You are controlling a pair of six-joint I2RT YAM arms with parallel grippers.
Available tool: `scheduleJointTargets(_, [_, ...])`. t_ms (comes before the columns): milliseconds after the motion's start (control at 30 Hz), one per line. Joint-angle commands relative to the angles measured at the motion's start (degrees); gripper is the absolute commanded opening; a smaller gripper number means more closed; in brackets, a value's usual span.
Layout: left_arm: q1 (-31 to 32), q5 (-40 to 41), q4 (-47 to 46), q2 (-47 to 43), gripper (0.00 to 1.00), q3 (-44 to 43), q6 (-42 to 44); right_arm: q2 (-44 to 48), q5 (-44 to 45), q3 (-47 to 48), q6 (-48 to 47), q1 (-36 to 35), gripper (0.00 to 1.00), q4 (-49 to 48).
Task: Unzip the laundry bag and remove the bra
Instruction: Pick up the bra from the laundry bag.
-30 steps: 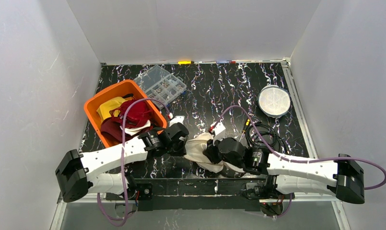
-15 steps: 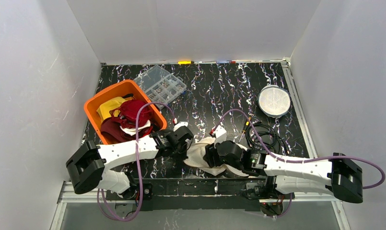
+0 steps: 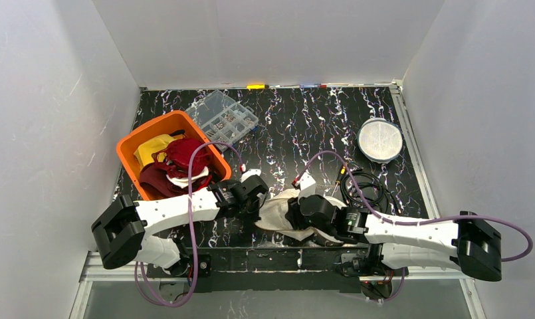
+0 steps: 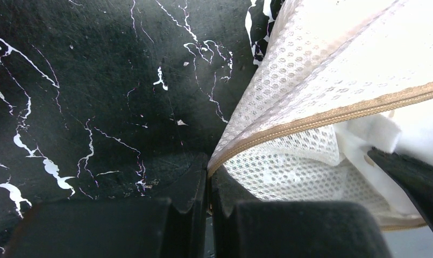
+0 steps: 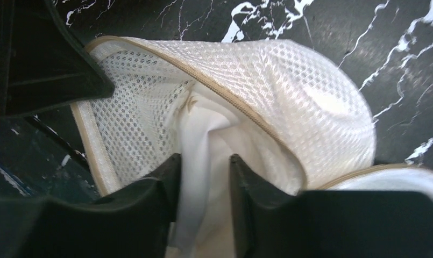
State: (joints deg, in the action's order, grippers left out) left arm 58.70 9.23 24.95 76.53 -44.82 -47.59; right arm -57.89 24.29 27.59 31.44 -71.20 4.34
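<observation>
Top external view first: we see a big black counter [image 3: 304, 126] with white squiggly lines all over it. Two white and black arms reach in from the bottom edge of the frame, the left arm [image 3: 171, 209] from the lower left and the right arm [image 3: 411, 229] from the lower right. They meet in the lower middle.

In the left part of the frame sits an orange bin [image 3: 147, 127]. Red and yellow clothes [image 3: 181, 156] are piled in it. Just beside the bin, higher up in the frame, is a clear box [image 3: 222, 117] with little parts in it. At the upper right lies a round white dish [image 3: 380, 139]. Below it is a loop of black cable [image 3: 364, 189].

The laundry bag [image 3: 276, 212] is white net. It lies on the counter in the lower middle of the frame, between the two arm tips and touching both.

In the right wrist view we look into the open mouth of the bag. The bra [image 5: 203, 134] is the smooth white cloth inside it, in the middle of that frame. It is inside the bag, not out on the counter.

The right hand [image 5: 203, 166] is at the bag's mouth. Its fingers [image 5: 160, 183] stand apart, loose, and the white cloth lies in the gap between them.

In the left wrist view the left hand [image 4: 208, 177] is clenched tight on the edge of the bag. The tan zipper strip [image 4: 338, 113] runs from the right side of that frame down into the pinch at the bottom middle.
</observation>
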Motion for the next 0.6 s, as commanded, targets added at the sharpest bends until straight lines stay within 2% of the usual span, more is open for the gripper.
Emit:
scheduleJointTargets(0, [0.41, 1.81, 2.16, -0.74, 0.00, 0.52, 0.16, -2.05, 0.20, 2.17, -0.21, 0.52, 0.34, -0.21])
scheduleJointTargets(133, [0.51, 2.14, 2.21, -1.72, 0.00, 0.61, 0.13, -1.44, -2.19, 3.23, -2.01, 0.45, 0.01, -0.39])
scheduleJointTargets(367, [0.45, 3.45, 2.68, -1.14, 0.00, -1.58, 1.63, 7.83, -3.90, 6.81, -10.06, 0.45, 0.01, 0.79])
scheduleJointTargets(567, [0.37, 5.64, 5.15, 3.51, 0.00, -7.45, 4.72, 6.84, -13.17, 12.22, -18.35, 0.45, 0.01, 6.25])
